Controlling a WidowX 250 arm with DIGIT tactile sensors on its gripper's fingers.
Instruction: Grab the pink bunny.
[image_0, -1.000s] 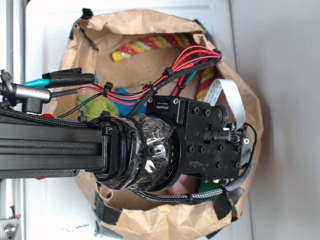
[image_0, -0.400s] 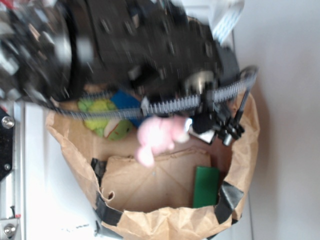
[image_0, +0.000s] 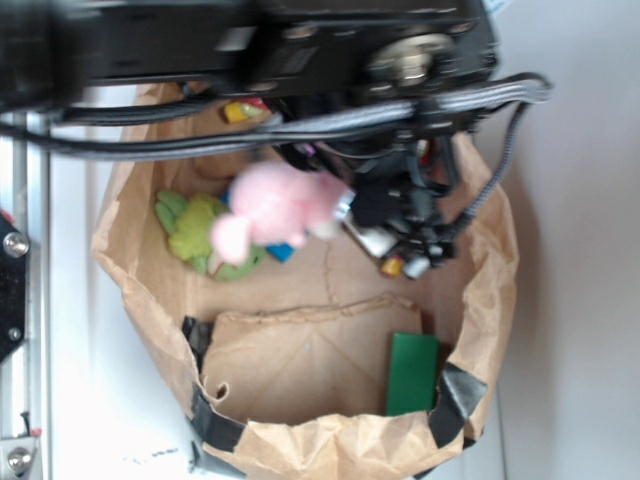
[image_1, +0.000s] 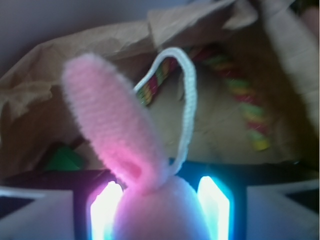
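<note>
The pink bunny (image_0: 275, 205) hangs in the air above the open brown paper bag (image_0: 300, 440), held at its right end by my gripper (image_0: 350, 212). In the wrist view the pink bunny (image_1: 155, 210) fills the space between my two glowing fingers (image_1: 106, 210), with one pink ear (image_1: 107, 125) and a thin white loop (image_1: 187, 105) sticking up. My gripper (image_1: 157, 215) is shut on it. The black arm crosses the top of the exterior view and hides the bag's far part.
Inside the bag lie a fuzzy yellow-green plush toy (image_0: 200, 235), a blue object (image_0: 280, 250) partly under the bunny, a green block (image_0: 412, 372) at the near right, and a multicoloured rope (image_1: 245, 100) at the back. A cardboard flap (image_0: 300, 360) lies on the bag floor. Metal frame rail (image_0: 15, 300) at left.
The arm has lifted out of the bag and swung toward the top of the frame. The bunny, already in view earlier, has come up with the gripper and shifted slightly left and higher.
</note>
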